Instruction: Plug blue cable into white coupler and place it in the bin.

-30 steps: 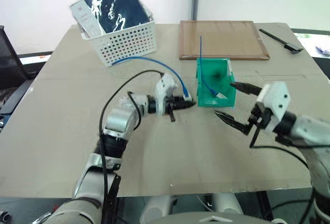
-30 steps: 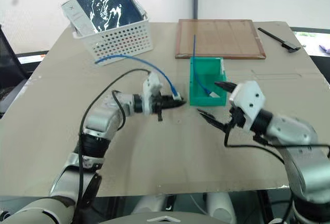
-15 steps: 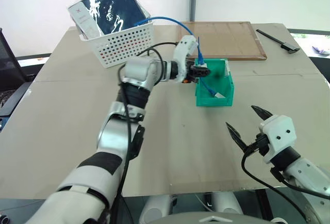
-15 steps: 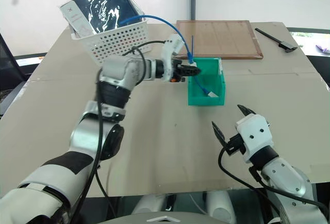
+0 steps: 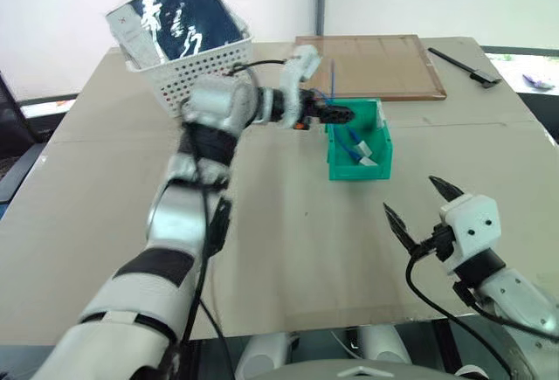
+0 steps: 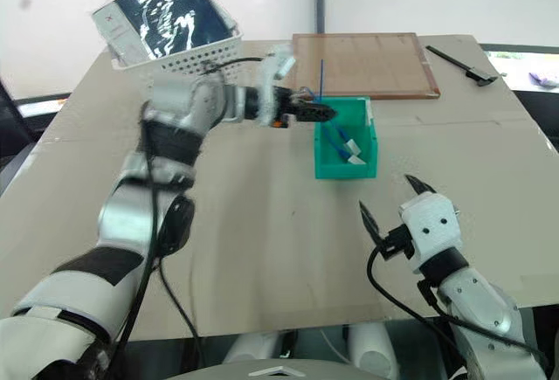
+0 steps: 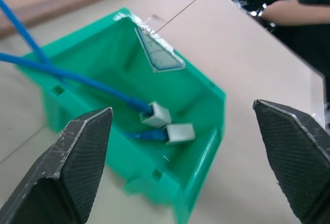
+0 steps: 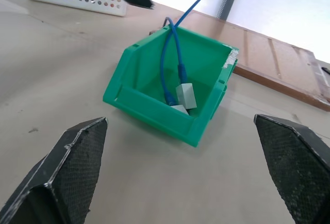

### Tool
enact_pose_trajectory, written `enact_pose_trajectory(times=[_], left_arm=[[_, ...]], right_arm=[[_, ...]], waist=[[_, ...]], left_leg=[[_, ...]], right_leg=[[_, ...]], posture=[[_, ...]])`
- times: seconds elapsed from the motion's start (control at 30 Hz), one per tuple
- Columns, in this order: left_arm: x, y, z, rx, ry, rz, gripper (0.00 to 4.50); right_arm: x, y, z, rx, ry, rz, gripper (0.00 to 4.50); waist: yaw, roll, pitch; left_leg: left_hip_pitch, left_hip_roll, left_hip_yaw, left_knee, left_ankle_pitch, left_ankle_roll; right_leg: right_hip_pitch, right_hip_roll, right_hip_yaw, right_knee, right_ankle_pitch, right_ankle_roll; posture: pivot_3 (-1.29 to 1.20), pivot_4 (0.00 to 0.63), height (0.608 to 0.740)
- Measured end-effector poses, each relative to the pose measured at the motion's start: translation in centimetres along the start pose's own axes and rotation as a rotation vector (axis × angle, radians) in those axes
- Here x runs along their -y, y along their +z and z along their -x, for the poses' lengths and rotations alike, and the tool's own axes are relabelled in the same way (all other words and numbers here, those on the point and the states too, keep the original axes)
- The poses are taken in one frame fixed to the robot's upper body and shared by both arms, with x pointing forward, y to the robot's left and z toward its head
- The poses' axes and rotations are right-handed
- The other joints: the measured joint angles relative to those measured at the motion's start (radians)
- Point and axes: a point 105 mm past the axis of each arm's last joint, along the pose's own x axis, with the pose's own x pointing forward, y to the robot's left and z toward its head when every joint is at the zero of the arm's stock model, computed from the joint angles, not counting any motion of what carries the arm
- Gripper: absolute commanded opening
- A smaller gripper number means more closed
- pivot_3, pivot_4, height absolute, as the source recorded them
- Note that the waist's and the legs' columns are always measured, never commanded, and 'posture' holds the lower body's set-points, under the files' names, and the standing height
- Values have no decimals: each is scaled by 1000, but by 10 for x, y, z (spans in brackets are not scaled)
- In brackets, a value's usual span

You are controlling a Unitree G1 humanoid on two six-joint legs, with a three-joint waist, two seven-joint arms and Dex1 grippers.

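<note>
Item: bin [image 5: 359,148], green, centre right of the head frame, on the table [image 5: 288,249].
Contents: two blue cables [image 8: 170,59], each ending in a small white block; the coupler [image 7: 180,133] lies on the bin floor with its cable plugged in, a second white block [image 7: 156,115] just beside it. Cable tails rise over the back rim.
Left gripper [image 5: 339,114]: released, jaws wide, nothing held, hanging above the bin's back left rim.
Right gripper [image 5: 419,214]: released, empty, lower right of the frame, well apart from the bin.
Step in hand, as judged: drop-off made; placing appears done.
Next move calls for: drawing the left arm back clear of the trailing cables without snagging them or shifting the bin.
</note>
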Motion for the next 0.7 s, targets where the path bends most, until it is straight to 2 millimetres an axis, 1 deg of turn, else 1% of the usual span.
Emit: enact_pose_trajectory(times=[0.03,0.07,0.13,0.2,0.23,0.27,0.3,0.33,0.37,0.43,0.47,0.5,0.53,0.63,0.7], left_arm=[[-2,-17,15,30,36,-40,4461],[-1,-34,27,21,54,-66,4461],[4,-45,41,26,55,-115,4461],[8,-44,56,87,83,-165,4461],[9,-49,67,124,100,-160,4461],[8,-56,71,127,110,-144,4461],[6,-67,81,130,137,-134,4461],[7,-79,87,123,153,-123,4461],[9,-87,91,115,162,-117,4461],[15,-100,102,104,183,-132,4461],[17,-103,106,98,190,-140,4461],[23,-113,117,71,212,-161,4461],[25,-119,122,57,221,-160,4461],[37,-147,142,6,263,-132,4461],[41,-153,147,1,281,-121,4461]], right_arm=[[10,1,-3,7,14,-2,4500],[18,2,-4,14,32,-2,4500],[27,2,-2,8,91,-12,4500],[32,1,-2,0,178,-22,4500],[38,0,-2,-11,226,-17,4500],[44,-1,0,-21,230,-14,4500],[52,-3,-1,-31,255,0,4500],[59,-5,-1,-44,269,13,4500],[65,-7,0,-54,272,16,4500],[70,-9,3,-83,319,23,4500],[70,-10,5,-91,336,23,4500],[71,-13,9,-114,383,20,4500],[72,-15,12,-130,393,20,4500],[81,-28,26,-189,419,7,4500],[81,-32,31,-211,436,13,4500]], waist=[[-2,-2,1],[3,-3,2],[23,-4,3],[43,-3,3],[46,-3,3],[53,-3,3],[52,-3,3],[52,-3,3],[53,-3,3],[55,-3,3],[54,-3,3],[53,-3,3],[54,-3,3],[54,-3,3],[57,-3,3]], left_leg=[[0,1,1,-2,0,0],[-2,1,1,-2,0,0],[-4,0,-2,-2,0,0],[-4,0,-2,-2,-1,1],[-3,0,0,-2,-2,4],[-3,-1,-1,-2,-3,5],[-3,0,-1,-2,-3,5],[-2,0,0,-2,-3,5],[-3,0,0,-2,-3,5],[-3,0,-1,-1,-3,5],[-3,0,-1,-1,-3,5],[-3,0,0,-2,-3,5],[-3,0,0,-2,-3,5],[-3,0,1,-2,-4,7],[-2,1,0,-1,-4,7]], right_leg=[[-1,0,1,0,0,0],[-3,0,1,0,0,-1],[-5,0,-1,0,0,-1],[-3,-1,-3,0,0,-1],[-2,-1,-2,-1,0,-1],[-2,-1,-2,-2,0,-1],[-2,0,-2,-2,0,-1],[-2,-1,-2,-2,0,-1],[-2,0,-2,-2,0,-1],[-2,-1,-3,-2,0,-1],[-2,-1,-3,-2,0,-1],[-2,-1,-2,-3,0,-1],[-2,-1,-2,-3,0,-1],[-1,-1,-1,-3,0,-2],[0,-2,-3,-3,-2,-3]], posture=[[0,150,740],[0,150,740],[0,150,740],[0,150,740],[0,150,740],[0,150,740],[0,150,740],[0,150,740],[0,150,740],[0,150,740],[0,150,740],[0,150,740],[0,150,740],[0,150,740],[0,150,740]])
